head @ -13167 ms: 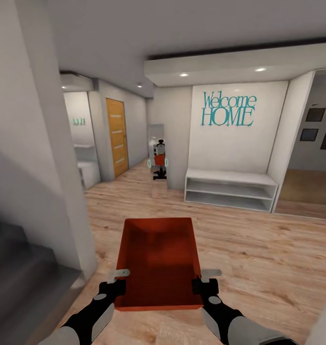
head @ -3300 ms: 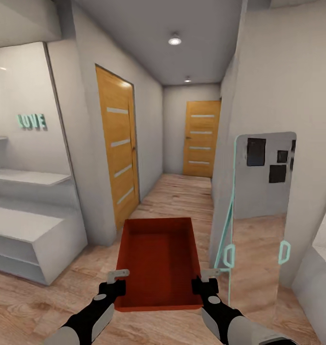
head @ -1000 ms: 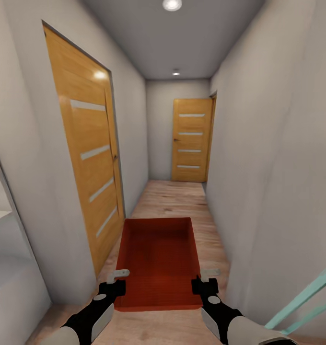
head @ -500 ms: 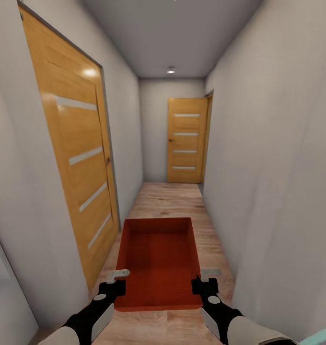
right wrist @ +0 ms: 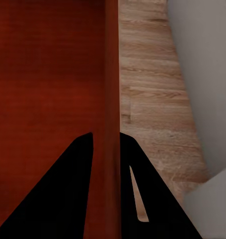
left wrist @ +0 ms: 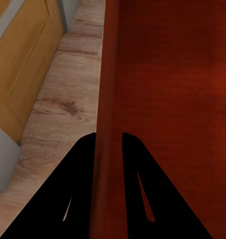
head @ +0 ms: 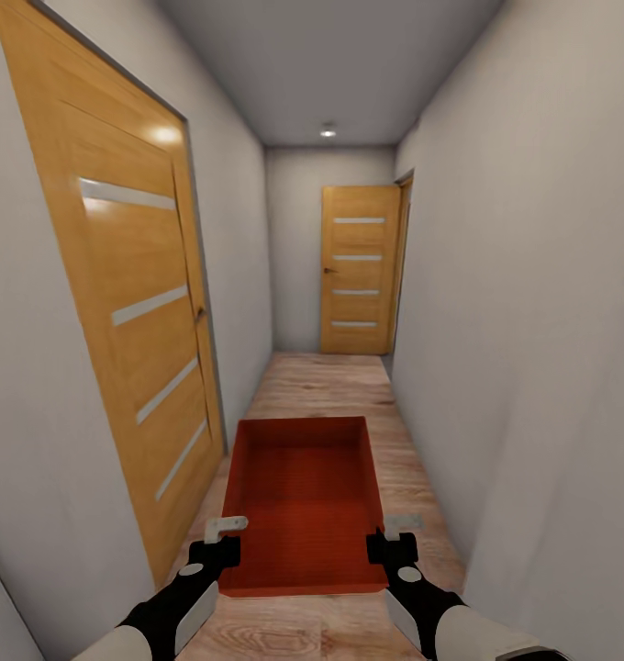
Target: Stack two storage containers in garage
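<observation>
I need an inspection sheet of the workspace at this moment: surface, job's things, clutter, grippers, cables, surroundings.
Surface: light wood plank floor of a narrow hallway.
Job's things: one orange-red storage container, carried above the floor, open side up, empty inside.
Clutter: nothing seen.
Grippers: left gripper shut on the container's left wall; right gripper shut on its right wall.
Cables: nothing seen.
Surroundings: closed wooden door close on the left, a second wooden door at the hallway's end, plain grey wall on the right, ceiling light.
</observation>
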{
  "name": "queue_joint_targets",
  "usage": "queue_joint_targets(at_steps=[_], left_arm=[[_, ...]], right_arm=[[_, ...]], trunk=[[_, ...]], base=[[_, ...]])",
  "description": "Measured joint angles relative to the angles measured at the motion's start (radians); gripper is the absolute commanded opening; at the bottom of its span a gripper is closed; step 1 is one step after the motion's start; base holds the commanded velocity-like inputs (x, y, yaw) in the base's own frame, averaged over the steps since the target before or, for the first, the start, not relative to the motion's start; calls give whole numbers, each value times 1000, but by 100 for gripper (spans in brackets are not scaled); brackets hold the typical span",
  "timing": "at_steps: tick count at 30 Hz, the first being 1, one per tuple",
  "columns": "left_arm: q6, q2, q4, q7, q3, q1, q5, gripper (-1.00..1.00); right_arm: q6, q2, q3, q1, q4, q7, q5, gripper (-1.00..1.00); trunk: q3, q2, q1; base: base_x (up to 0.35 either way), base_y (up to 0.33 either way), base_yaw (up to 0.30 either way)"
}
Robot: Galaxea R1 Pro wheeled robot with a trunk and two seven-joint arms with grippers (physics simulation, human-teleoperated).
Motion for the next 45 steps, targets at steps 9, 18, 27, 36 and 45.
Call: queue_joint_targets(at_steps=[9,18,27,36,45], left_arm=[[0,1,-1,0,-1,0,0,-100],[0,7,-6,-6,-2,0,4,-100],[0,10,-8,-10,-1,0,4,-100],[0,10,-7,-11,-1,0,3,-100],[0,11,-7,-12,-1,0,3,-100]], right_arm=[[-1,0,0,0,0,0,0,-100],[-4,4,2,0,0,-4,-5,-100],[-6,7,5,0,1,-6,-10,-100],[-6,7,6,0,1,-6,-12,-100],[-6,7,7,0,1,-6,-13,-100]], trunk=[[0,0,0],[0,0,0],[0,0,0],[0,0,0],[0,0,0]], base=[[324,0,0],[323,0,0],[323,0,0],[323,0,0],[323,0,0]])
